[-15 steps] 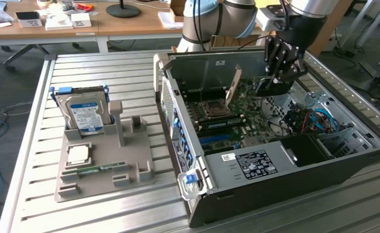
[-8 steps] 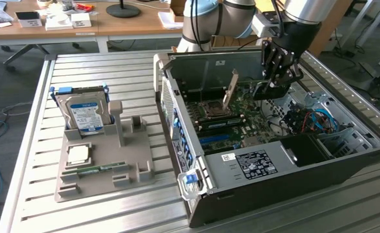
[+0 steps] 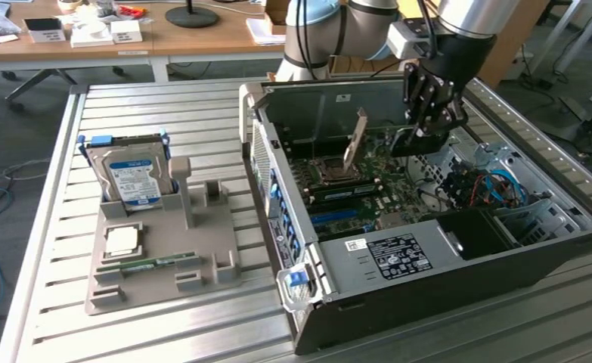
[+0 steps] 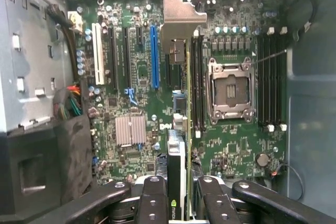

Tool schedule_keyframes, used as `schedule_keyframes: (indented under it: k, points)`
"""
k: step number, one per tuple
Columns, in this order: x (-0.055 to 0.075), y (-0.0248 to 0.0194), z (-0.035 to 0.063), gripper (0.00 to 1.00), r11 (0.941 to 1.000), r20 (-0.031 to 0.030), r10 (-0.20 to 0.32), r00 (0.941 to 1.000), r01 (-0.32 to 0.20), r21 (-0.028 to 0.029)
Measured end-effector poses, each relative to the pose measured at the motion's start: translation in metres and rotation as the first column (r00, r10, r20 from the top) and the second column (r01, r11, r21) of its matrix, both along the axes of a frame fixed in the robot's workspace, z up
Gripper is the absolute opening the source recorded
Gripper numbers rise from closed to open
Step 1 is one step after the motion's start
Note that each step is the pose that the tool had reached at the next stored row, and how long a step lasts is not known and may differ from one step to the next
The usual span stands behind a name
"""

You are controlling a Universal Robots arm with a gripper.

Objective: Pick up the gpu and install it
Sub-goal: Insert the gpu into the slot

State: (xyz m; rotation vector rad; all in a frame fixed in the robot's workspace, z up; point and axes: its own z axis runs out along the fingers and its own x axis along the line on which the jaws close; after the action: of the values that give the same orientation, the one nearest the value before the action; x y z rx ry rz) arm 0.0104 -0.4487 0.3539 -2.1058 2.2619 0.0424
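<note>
Gpu [image 4: 178,145] hangs edge-on in the tool [image 4: 181,199], whose fingers [image 4: 155,203] pinch one end of it. Toward the tabletop's [image 3: 175,333] left edge sits the tray [image 3: 210,242] with the hard drive [image 3: 129,178]. Toward the right edge lies the open case [image 3: 457,265]. Inside, it hovers above the motherboard [image 4: 236,145], between the blue slot [image 4: 155,56] and the CPU socket [image 4: 231,90], not yet seated. Pick-up looks done; installing is in hand. Seating would call for its lower edge lined up over a slot, with the bracket toward the case's rear wall.
</note>
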Motion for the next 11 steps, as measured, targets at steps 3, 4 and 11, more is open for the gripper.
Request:
schedule_keyframes:
  k: [3, 4, 11]
  points:
    - [-0.005, 0.0001, -0.0009, 0.27, 1.0, 0.0002, 0.0, 1.0, 0.0, 0.0]
    - [-0.006, 0.0, -0.0021, 0.27, 1.0, 0.0002, 0.0, 1.0, 0.0, -0.0001]
    - [-0.011, 0.0, -0.0136, 0.27, 1.0, 0.0011, 0.0, 1.0, 0.0, -0.0002]
